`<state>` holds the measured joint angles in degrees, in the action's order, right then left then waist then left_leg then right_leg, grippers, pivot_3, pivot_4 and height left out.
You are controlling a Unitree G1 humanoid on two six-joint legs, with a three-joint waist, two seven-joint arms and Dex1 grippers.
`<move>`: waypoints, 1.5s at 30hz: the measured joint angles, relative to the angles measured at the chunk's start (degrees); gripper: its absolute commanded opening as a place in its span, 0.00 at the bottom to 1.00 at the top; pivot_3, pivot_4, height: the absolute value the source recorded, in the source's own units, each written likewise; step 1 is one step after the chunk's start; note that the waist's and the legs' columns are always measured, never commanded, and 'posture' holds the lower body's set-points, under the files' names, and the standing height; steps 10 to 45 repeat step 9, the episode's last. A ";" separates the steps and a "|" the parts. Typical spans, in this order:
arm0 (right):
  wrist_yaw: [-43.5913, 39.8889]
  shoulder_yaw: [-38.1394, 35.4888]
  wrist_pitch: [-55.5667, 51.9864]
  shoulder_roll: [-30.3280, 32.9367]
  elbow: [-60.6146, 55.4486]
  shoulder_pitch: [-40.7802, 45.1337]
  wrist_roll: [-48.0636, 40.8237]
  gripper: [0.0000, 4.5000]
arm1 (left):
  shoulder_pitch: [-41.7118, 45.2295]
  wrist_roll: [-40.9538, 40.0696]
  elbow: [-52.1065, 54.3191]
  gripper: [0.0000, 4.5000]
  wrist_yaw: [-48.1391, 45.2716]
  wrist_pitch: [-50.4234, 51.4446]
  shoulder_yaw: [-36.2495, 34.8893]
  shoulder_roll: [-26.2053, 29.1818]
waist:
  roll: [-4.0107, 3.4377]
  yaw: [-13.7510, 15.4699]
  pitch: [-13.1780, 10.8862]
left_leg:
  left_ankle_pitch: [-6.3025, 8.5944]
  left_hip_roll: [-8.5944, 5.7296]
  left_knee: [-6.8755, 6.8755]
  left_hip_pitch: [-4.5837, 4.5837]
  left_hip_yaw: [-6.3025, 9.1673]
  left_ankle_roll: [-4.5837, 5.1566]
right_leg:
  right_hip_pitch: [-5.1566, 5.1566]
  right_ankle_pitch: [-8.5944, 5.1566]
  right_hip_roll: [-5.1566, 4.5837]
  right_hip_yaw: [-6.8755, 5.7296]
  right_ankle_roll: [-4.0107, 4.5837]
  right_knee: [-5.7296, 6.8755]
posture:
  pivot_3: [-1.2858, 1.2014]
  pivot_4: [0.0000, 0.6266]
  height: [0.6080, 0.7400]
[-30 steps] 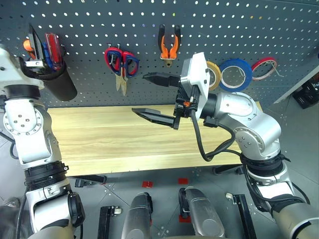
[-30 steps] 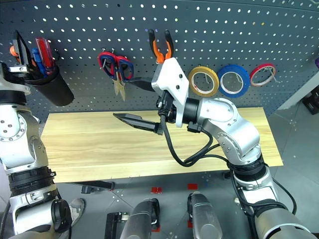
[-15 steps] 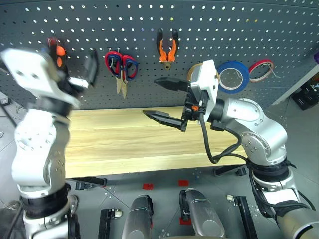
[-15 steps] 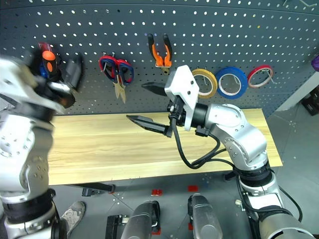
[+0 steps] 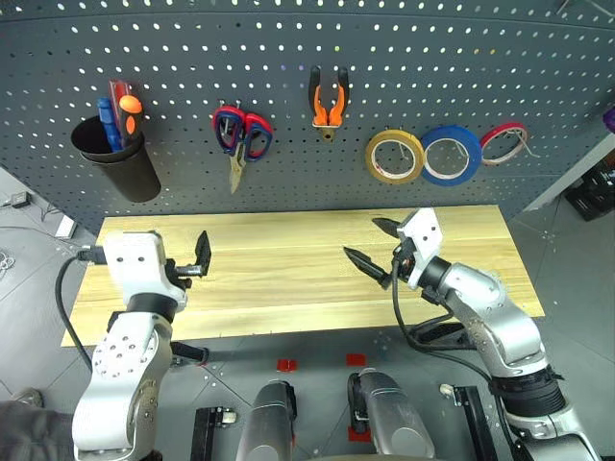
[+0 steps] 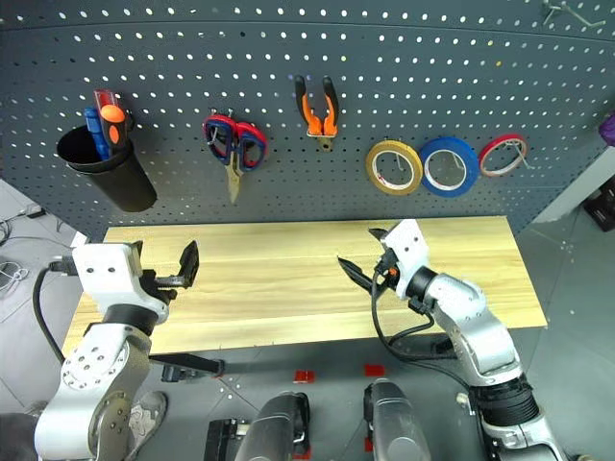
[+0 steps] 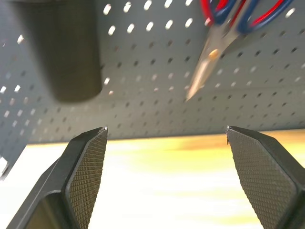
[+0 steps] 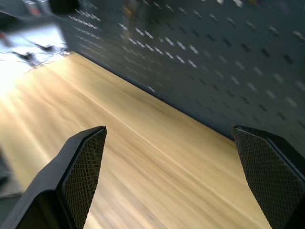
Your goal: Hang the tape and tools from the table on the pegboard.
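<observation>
While both grippers, left gripper (image 5: 200, 255) and right gripper (image 5: 373, 244), hover spread wide and empty over the bare table (image 5: 288, 269), the pegboard (image 5: 404, 67) carries the tape (image 5: 394, 157) at two o'clock, pliers (image 5: 328, 98) at twelve, red-handled scissors (image 5: 240, 137) and black cup (image 5: 120, 163) at ten.

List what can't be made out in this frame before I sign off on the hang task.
- Lower parts of the tools in the black cup: hidden by its wall, head views.
- Scissors handles: cut off by the left wrist view's edge, blurred.
- Pegboard hooks: smeared by motion blur, right wrist view.
- Hooks holding the yellow tape: too small, head views.
</observation>
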<state>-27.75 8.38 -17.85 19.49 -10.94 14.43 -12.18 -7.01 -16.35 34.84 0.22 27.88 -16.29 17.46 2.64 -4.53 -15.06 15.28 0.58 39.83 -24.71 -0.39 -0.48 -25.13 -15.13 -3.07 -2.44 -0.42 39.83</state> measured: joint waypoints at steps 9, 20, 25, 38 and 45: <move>8.88 -3.26 16.38 -2.67 24.87 -2.34 8.64 1.00 | -7.41 4.39 -10.06 0.93 0.39 -10.50 -2.96 -4.13 | -0.32 0.80 2.39 | 0.07 -0.01 -0.09 0.07 -0.13 0.09 | 0.13 0.00 0.02 0.10 -0.01 -0.25 | 0.46 0.27 1.00; 8.88 -3.26 16.38 -2.67 24.87 -2.34 8.64 1.00 | -7.41 4.39 -10.06 0.93 0.39 -10.50 -2.96 -4.13 | -0.32 0.80 2.39 | 0.07 -0.01 -0.09 0.07 -0.13 0.09 | 0.13 0.00 0.02 0.10 -0.01 -0.25 | 0.46 0.27 1.00; 8.88 -3.26 16.38 -2.67 24.87 -2.34 8.64 1.00 | -7.41 4.39 -10.06 0.93 0.39 -10.50 -2.96 -4.13 | -0.32 0.80 2.39 | 0.07 -0.01 -0.09 0.07 -0.13 0.09 | 0.13 0.00 0.02 0.10 -0.01 -0.25 | 0.46 0.27 1.00; 8.88 -3.26 16.38 -2.67 24.87 -2.34 8.64 1.00 | -7.41 4.39 -10.06 0.93 0.39 -10.50 -2.96 -4.13 | -0.32 0.80 2.39 | 0.07 -0.01 -0.09 0.07 -0.13 0.09 | 0.13 0.00 0.02 0.10 -0.01 -0.25 | 0.46 0.27 1.00; 8.88 -3.26 16.38 -2.67 24.87 -2.34 8.64 1.00 | -7.41 4.39 -10.06 0.93 0.39 -10.50 -2.96 -4.13 | -0.32 0.80 2.39 | 0.07 -0.01 -0.09 0.07 -0.13 0.09 | 0.13 0.00 0.02 0.10 -0.01 -0.25 | 0.46 0.27 1.00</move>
